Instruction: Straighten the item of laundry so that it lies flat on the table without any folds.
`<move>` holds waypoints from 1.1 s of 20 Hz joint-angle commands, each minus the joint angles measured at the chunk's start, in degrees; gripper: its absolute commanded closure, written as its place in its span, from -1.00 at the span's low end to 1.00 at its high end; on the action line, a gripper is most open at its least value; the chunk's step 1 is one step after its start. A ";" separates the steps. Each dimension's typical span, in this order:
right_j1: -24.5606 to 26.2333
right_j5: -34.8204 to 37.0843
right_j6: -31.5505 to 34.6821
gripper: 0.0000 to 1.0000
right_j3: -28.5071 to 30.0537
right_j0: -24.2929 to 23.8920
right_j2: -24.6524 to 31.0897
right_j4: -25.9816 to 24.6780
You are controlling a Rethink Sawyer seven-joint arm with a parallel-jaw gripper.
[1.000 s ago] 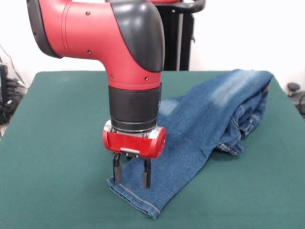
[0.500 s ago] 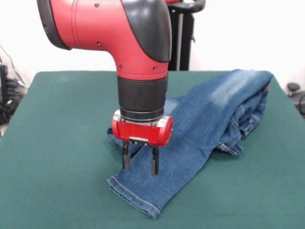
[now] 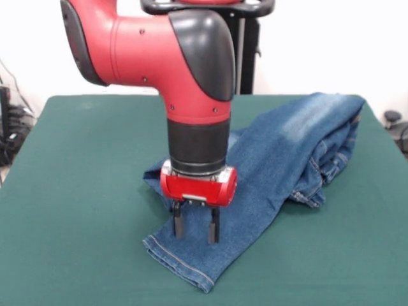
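The item of laundry (image 3: 287, 159), a pair of blue denim jeans with pale faded patches, lies folded on the dark green table (image 3: 83, 191). Its bunched waist end sits at the right rear, and one hemmed leg reaches toward the front, ending near the front centre. A second bit of denim pokes out to the left behind the arm. My gripper (image 3: 196, 231) hangs straight down over the front leg, a little back from its hem. It is open, its two dark fingers (image 3: 178, 224) apart with their tips at or just above the cloth, holding nothing.
The red and black arm (image 3: 191, 83) rises above the gripper and hides the middle of the jeans. Green table surface stretches to the left and front right. A black stand (image 3: 245, 51) is behind the table.
The arm and gripper have shifted to the right and slightly back along the leg. The jeans have not moved, and the fingers stay apart.
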 commanded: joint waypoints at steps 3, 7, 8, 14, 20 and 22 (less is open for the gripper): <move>10.30 -8.96 6.57 -1.00 3.34 0.43 6.45 -1.22; 11.07 -9.84 6.21 -1.00 3.23 0.19 6.74 -1.14; 11.60 -9.39 5.74 -1.00 3.03 -0.23 7.27 -1.07; 11.73 -13.94 6.37 1.00 2.67 0.87 5.84 -2.40; 11.75 -12.27 5.83 1.00 2.63 0.79 5.99 -1.49; 11.85 -12.17 5.83 1.00 2.77 0.26 6.65 -1.35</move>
